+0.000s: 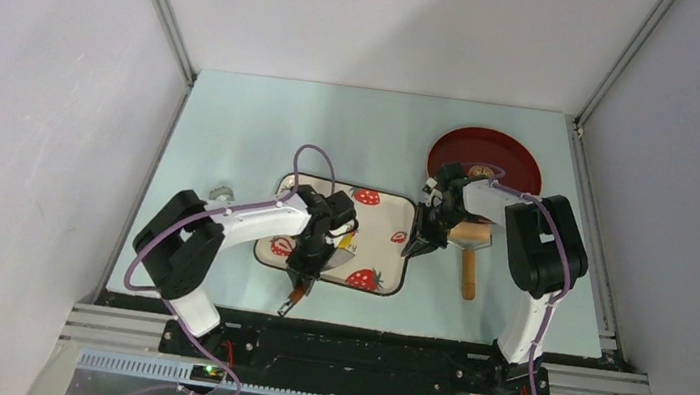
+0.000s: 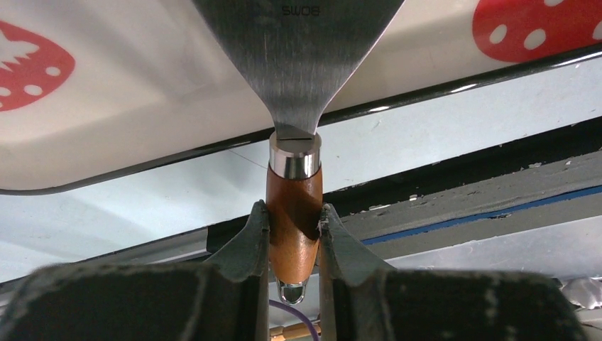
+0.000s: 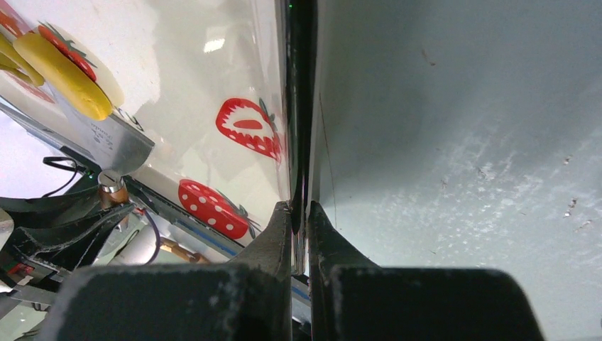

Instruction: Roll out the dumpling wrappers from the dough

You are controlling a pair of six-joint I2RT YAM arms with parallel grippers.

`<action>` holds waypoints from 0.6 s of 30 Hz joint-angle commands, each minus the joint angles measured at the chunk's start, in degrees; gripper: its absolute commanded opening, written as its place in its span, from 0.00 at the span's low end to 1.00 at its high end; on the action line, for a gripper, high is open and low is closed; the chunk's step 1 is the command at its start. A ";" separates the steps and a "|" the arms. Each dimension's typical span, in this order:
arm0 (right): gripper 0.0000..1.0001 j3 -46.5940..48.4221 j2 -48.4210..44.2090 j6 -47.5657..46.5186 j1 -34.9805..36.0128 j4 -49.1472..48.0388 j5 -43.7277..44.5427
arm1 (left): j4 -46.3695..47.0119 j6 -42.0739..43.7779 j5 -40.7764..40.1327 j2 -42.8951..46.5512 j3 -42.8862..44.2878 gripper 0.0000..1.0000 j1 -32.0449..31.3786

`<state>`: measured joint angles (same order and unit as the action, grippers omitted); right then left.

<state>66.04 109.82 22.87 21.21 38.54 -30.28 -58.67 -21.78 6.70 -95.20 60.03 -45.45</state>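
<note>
At strawberry tray's (image 3: pixel 213 57) right rim: right gripper (image 3: pixel 300 213) clamped on the black edge, table (image 3: pixel 461 142) open beyond. Left gripper (image 2: pixel 293 234) clenched on scraper's (image 2: pixel 294 202) wooden handle, blade over tray. Yellow dough (image 3: pixel 64 74) on tray, just beside blade.

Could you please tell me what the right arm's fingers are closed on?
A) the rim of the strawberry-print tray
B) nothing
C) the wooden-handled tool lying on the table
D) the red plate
A: the right wrist view shows the right fingers pinching the strawberry-print tray by its dark rim.
</note>
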 commanded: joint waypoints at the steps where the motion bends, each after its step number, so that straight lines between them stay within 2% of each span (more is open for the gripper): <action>1: 0.00 0.93 -1.89 -1.97 0.14 3.09 2.38 | 1.33 1.03 1.31 5.04 -2.01 0.00 0.24; 8: 0.00 0.93 -1.89 -1.83 0.19 3.22 2.46 | -0.14 0.53 0.99 8.35 -4.01 0.00 0.21; 18: 0.00 0.93 -1.48 -1.93 0.23 3.20 2.48 | -0.92 1.57 1.85 4.75 -1.81 0.00 -0.51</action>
<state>66.04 109.82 22.83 21.21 38.89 -30.44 -58.94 -21.78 7.38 -89.32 55.90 -45.63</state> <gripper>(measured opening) 0.067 0.225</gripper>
